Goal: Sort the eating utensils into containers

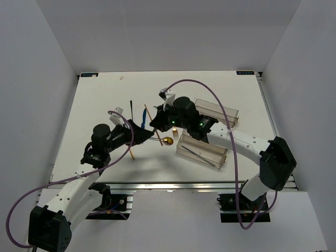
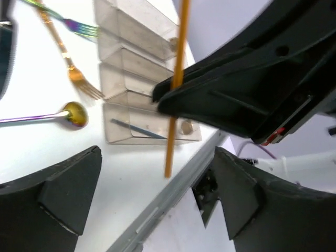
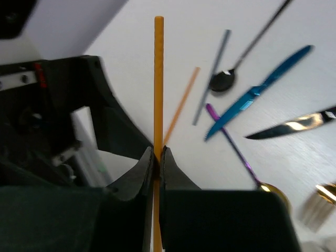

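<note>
My right gripper point(image 3: 158, 157) is shut on a wooden chopstick point(image 3: 158, 79) and holds it above the table; from above it is at the table's middle point(image 1: 156, 125). My left gripper point(image 2: 157, 205) is open and empty, close beside it point(image 1: 140, 128), and the held chopstick point(image 2: 176, 89) hangs in front of it. A second wooden chopstick point(image 3: 181, 105), a grey chopstick point(image 3: 211, 76), the black spoon point(image 3: 223, 81), blue knife point(image 3: 257, 92), black knife point(image 3: 294, 125) and gold-bowled purple spoon point(image 3: 236, 152) lie on the table. A clear container point(image 1: 184, 148) holds a grey chopstick point(image 1: 199, 156).
A second clear container point(image 1: 233, 113) stands at the back right. The gold fork point(image 2: 79, 79) and iridescent fork point(image 2: 68, 21) lie next to the containers point(image 2: 121, 68). The table's near edge rail point(image 2: 157, 210) runs on the near side of my left gripper.
</note>
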Controlling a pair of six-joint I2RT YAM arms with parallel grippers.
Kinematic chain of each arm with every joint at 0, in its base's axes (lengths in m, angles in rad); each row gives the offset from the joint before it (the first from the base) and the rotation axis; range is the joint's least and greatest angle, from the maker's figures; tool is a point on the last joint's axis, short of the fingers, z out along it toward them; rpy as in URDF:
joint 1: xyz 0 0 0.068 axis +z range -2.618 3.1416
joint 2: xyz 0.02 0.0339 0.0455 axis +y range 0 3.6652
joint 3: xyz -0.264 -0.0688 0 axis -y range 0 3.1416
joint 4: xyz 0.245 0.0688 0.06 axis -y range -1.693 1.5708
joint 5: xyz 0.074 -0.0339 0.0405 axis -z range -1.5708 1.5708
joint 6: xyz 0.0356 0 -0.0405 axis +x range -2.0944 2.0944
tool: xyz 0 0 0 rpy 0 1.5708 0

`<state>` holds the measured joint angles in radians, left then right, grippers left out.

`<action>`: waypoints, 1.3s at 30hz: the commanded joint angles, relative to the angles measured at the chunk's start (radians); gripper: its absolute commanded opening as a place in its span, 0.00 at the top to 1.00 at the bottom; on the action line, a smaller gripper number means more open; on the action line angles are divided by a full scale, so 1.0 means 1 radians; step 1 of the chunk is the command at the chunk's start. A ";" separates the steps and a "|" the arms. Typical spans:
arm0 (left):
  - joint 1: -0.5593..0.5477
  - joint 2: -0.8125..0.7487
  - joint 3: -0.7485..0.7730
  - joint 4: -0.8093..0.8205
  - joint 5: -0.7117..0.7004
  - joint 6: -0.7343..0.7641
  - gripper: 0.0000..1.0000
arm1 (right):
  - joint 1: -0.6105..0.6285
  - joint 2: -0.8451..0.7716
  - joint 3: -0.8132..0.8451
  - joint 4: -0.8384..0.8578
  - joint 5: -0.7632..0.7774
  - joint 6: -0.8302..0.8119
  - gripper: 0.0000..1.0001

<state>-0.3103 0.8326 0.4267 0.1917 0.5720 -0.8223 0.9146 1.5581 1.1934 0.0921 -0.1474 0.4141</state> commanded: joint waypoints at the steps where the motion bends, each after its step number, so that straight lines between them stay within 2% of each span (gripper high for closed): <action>1: -0.004 -0.047 0.095 -0.272 -0.150 0.107 0.02 | -0.043 -0.093 0.020 -0.191 0.116 -0.200 1.00; 2: -0.004 -0.052 0.112 -0.326 -0.240 0.124 0.02 | -0.052 -0.105 0.017 -0.240 0.143 -0.259 1.00; 3: -0.004 -0.056 0.127 -0.369 -0.285 0.155 0.02 | -0.056 -0.131 0.008 -0.282 0.182 -0.397 1.00; 5: -0.004 -0.061 0.164 -0.492 -0.378 0.176 0.02 | -0.060 -0.164 -0.049 -0.383 0.299 -0.509 1.00; 6: -0.004 -0.061 0.175 -0.524 -0.459 0.181 0.02 | -0.063 -0.199 -0.069 -0.412 0.319 -0.588 1.00; 10: -0.004 -0.052 0.211 -0.627 -0.598 0.178 0.02 | -0.097 -0.299 -0.188 -0.482 0.304 -0.722 1.00; 14: -0.004 -0.018 0.239 -0.692 -0.681 0.163 0.02 | -0.099 -0.360 -0.262 -0.526 0.376 -0.741 1.00; 20: -0.004 0.025 0.274 -0.719 -0.722 0.160 0.02 | -0.103 -0.365 -0.337 -0.592 0.422 -0.787 1.00; 25: -0.004 0.008 0.268 -0.712 -0.728 0.169 0.02 | -0.111 -0.386 -0.379 -0.583 0.378 -0.804 1.00; 30: -0.004 0.000 0.261 -0.706 -0.732 0.166 0.02 | -0.115 -0.414 -0.423 -0.540 0.387 -0.825 0.81; 31: -0.004 0.006 0.261 -0.710 -0.736 0.163 0.02 | -0.115 -0.414 -0.423 -0.543 0.372 -0.831 0.70; 33: -0.004 0.020 0.268 -0.719 -0.750 0.157 0.02 | -0.115 -0.420 -0.410 -0.549 0.367 -0.833 0.58; 34: -0.004 0.037 0.270 -0.725 -0.750 0.157 0.02 | -0.115 -0.424 -0.404 -0.551 0.362 -0.831 0.24; 35: -0.004 0.049 0.276 -0.730 -0.750 0.157 0.02 | -0.115 -0.431 -0.399 -0.548 0.362 -0.836 0.11; 39: -0.004 0.135 0.290 -0.748 -0.774 0.169 0.02 | -0.115 -0.467 -0.347 -0.523 0.356 -0.827 0.11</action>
<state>-0.3119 0.9184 0.6765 -0.5297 -0.1703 -0.6651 0.8024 1.1305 0.7795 -0.4862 0.2199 -0.4076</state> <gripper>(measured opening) 0.979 0.891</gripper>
